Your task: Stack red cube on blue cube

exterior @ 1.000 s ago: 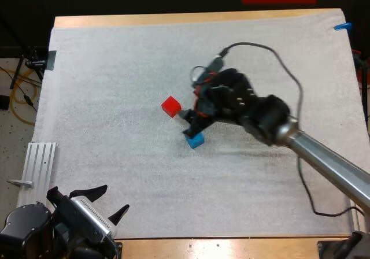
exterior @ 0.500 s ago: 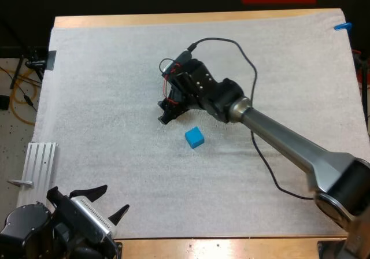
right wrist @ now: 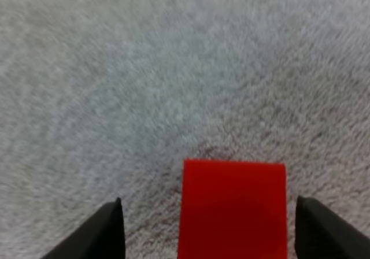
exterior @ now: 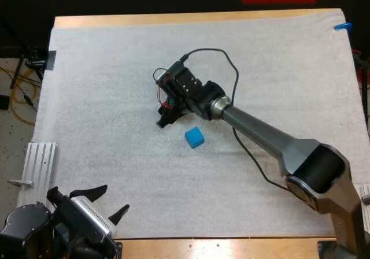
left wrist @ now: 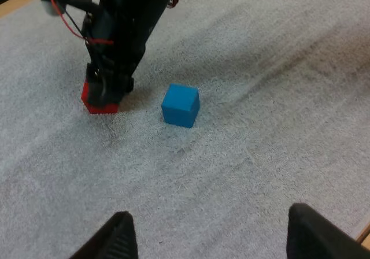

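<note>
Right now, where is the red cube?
In the left wrist view the red cube sits on the mat under the right gripper, close beside the blue cube but not touching it.

Bright, even overhead light across white mat (exterior: 104,80). Soft, faint shadows just beside right gripper (exterior: 164,120) and blue cube (left wrist: 180,104).
</note>
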Motion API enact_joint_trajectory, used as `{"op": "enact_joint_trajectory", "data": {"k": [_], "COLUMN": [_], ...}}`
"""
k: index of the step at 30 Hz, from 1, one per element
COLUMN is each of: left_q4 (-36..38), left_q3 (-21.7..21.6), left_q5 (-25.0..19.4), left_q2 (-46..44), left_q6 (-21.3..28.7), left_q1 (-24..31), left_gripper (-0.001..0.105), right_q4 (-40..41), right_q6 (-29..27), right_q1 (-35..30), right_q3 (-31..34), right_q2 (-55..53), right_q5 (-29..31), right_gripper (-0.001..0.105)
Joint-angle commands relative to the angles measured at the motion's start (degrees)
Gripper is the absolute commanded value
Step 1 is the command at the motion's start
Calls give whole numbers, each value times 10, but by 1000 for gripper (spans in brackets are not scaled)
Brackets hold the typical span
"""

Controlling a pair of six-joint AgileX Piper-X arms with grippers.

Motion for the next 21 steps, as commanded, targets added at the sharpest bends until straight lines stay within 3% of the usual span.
{"op": "enact_joint_trajectory", "data": {"k": [1,10,11,16,21], "left_q4": [2,2,2,2,0], "left_q3": [0,0,0,0,0], "left_q5": [0,0,0,0,0], "left_q2": [-1,-1,-1,-1,-1], "left_q6": [-1,-1,-1,-1,-1], "left_q1": [-2,-2,-2,-2,-2], "left_gripper": [56,56,56,56,56], "right_q4": [-6,-11,-9,-7,15], "right_q6": [10,21,21,28,28], "right_q1": [-2,-2,-2,-2,-2], "right_q3": [-7,-7,-7,-7,-15], "right_q2": [5,26,26,22,7], "right_q5": [1,0,0,0,0], "right_gripper": [61,60,58,28,30]}}
